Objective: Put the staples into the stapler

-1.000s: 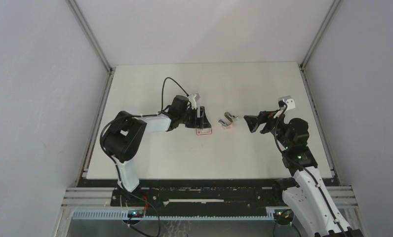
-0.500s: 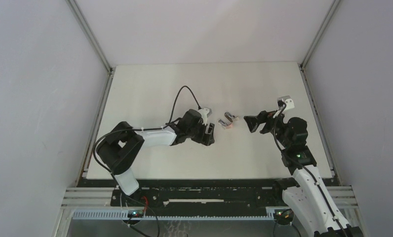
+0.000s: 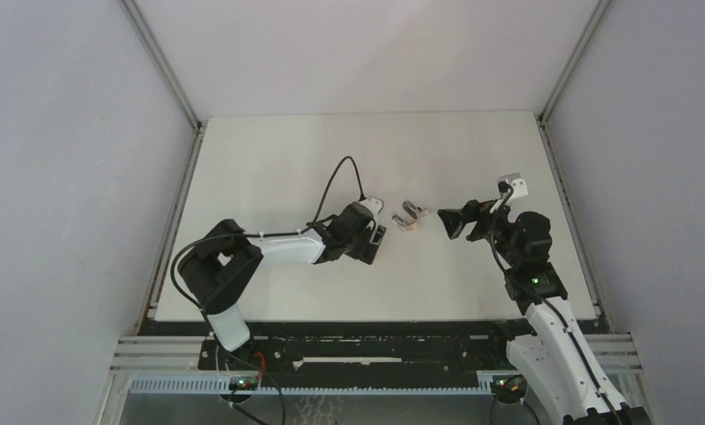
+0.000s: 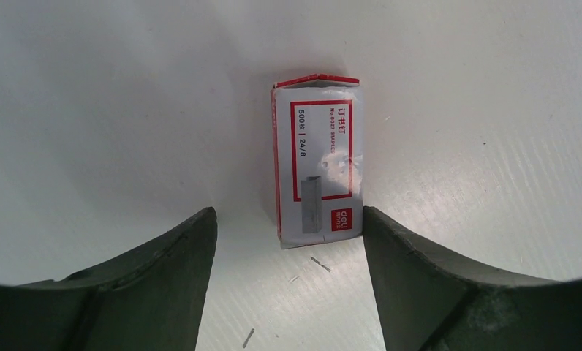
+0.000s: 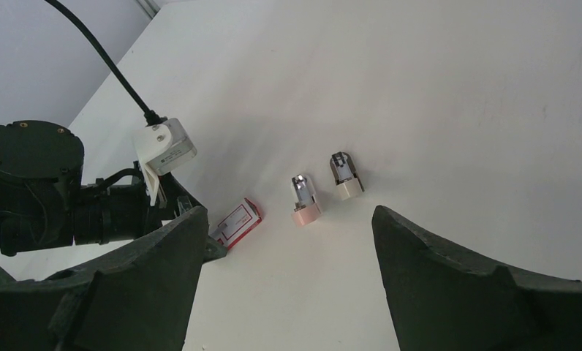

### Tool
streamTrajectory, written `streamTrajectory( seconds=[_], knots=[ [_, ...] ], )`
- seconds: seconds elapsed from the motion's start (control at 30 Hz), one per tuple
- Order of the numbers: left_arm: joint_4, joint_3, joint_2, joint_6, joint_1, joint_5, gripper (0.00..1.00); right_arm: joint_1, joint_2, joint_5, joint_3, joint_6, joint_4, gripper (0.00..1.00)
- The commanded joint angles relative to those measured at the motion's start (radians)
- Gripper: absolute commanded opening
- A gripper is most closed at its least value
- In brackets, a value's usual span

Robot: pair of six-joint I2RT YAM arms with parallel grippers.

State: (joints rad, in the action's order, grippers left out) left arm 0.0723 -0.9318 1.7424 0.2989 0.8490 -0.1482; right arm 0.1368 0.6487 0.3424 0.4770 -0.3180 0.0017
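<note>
White matte table (image 3: 269, 168); pale grey walls (image 3: 65, 177), aluminium posts (image 3: 158, 62). Staple box (image 4: 317, 162): white, red-bordered label, slightly creased, lying flat mid-table, near the stapler (image 3: 408, 218). Left gripper (image 4: 288, 219) spread wide, fingers either side of the box's near end, the right one touching its side. Right gripper (image 5: 289, 213) spread wide, empty.

The staple box (image 4: 317, 161) is creased white card printed red with a faint sheen, the desk (image 4: 478, 110) matt white and finely ribbed, the stapler (image 5: 303, 199) smooth pink-and-white plastic with bright metal, the fingers (image 4: 156, 285) of the left tool (image 4: 288, 223) dull dark plastic.
</note>
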Motion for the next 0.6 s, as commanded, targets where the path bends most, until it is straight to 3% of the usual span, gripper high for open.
streamTrajectory(
  seconds=[0.0, 0.3, 0.57],
  knots=[
    [-0.003, -0.047, 0.030, -0.032, 0.002, 0.001, 0.76, -0.008, -0.011, -0.002, -0.001, -0.021, 0.030, 0.82],
    [-0.001, -0.093, 0.081, -0.071, 0.006, 0.065, 0.67, -0.009, -0.014, -0.009, -0.003, -0.020, 0.029, 0.82],
    [0.016, -0.071, 0.078, -0.111, 0.015, 0.065, 0.38, -0.011, -0.020, -0.001, -0.006, -0.030, 0.029, 0.81]
  ],
)
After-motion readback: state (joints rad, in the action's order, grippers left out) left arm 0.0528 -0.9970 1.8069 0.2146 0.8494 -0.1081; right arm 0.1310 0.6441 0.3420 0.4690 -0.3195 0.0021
